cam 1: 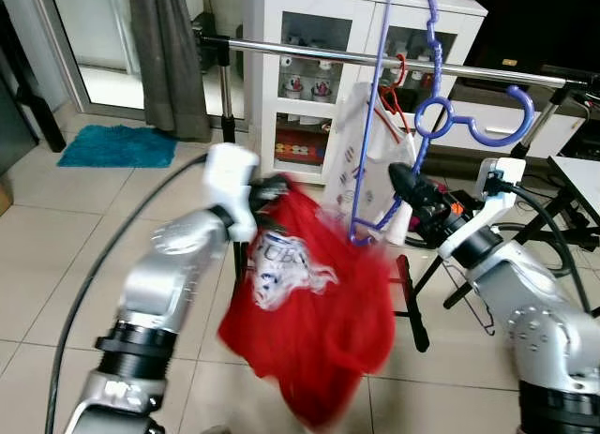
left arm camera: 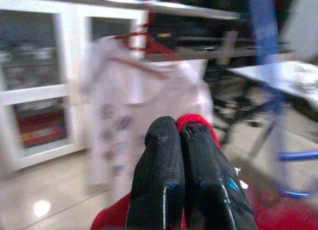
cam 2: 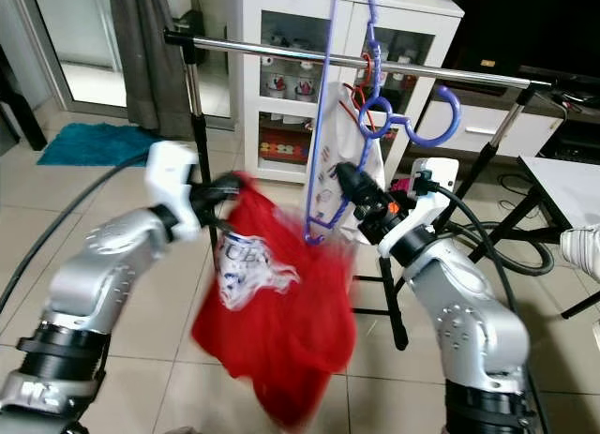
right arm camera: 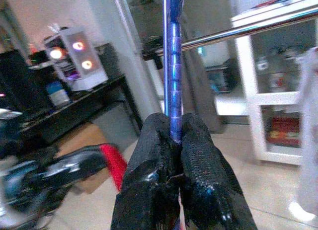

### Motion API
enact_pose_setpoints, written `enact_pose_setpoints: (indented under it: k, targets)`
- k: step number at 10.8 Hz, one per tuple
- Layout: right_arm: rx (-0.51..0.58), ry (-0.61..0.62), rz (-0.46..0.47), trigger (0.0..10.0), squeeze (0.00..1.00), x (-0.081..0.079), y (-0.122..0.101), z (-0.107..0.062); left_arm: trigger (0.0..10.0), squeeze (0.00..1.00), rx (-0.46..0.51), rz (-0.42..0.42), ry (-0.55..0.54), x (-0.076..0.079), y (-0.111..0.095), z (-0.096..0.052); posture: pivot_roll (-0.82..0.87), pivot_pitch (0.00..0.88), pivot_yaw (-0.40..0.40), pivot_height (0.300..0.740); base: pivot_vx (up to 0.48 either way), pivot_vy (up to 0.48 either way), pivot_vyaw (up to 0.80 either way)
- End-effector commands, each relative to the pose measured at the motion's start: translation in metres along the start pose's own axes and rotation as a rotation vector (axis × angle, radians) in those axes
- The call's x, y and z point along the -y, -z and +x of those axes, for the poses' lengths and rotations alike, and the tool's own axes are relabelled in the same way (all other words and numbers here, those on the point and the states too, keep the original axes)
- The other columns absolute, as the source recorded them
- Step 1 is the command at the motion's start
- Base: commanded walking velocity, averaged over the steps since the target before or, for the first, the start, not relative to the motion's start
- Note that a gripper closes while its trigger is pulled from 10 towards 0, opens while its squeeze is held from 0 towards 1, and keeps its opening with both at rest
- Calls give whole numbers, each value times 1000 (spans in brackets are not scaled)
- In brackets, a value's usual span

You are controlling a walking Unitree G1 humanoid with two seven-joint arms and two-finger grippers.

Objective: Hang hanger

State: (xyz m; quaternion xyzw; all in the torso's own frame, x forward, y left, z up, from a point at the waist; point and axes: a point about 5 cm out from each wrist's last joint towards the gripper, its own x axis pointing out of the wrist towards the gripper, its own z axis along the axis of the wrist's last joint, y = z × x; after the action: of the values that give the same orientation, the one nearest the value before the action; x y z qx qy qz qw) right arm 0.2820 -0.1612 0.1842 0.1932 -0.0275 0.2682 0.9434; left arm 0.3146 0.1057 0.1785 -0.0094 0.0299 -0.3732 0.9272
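My right gripper point(cam 1: 397, 179) is shut on the lower part of a blue plastic hanger point(cam 1: 371, 125), seen up close as the blue hanger bar point(right arm camera: 173, 51) between my right fingertips point(right arm camera: 191, 128). The hanger stands steeply tilted, its top reaching above the silver clothes rail point(cam 1: 309, 50). Its curled hook point(cam 1: 492, 125) sits just below the rail on the right. My left gripper point(cam 1: 272, 186) is shut on a red shirt point(cam 1: 309, 312) with a white print, which hangs blurred below it. Red fabric point(left arm camera: 196, 121) shows pinched at my left gripper point(left arm camera: 178, 124).
A white printed garment point(cam 1: 386, 157) on a red hanger hangs from the rail behind the blue hanger. A white glass-door cabinet point(cam 1: 309, 78) stands behind the rack. A teal mat point(cam 1: 117, 145) and grey curtain point(cam 1: 169, 59) are at far left, a white table point(cam 1: 581, 176) at right.
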Motion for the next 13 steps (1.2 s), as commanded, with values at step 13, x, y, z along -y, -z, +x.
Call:
enact_pose_setpoints:
  k: [13]
  targets:
    - [-49,348,-163,0,0,4,25,-34,0,0,11,-30,-410,-11,20,-48,-40,0,-109,740,0,0,0]
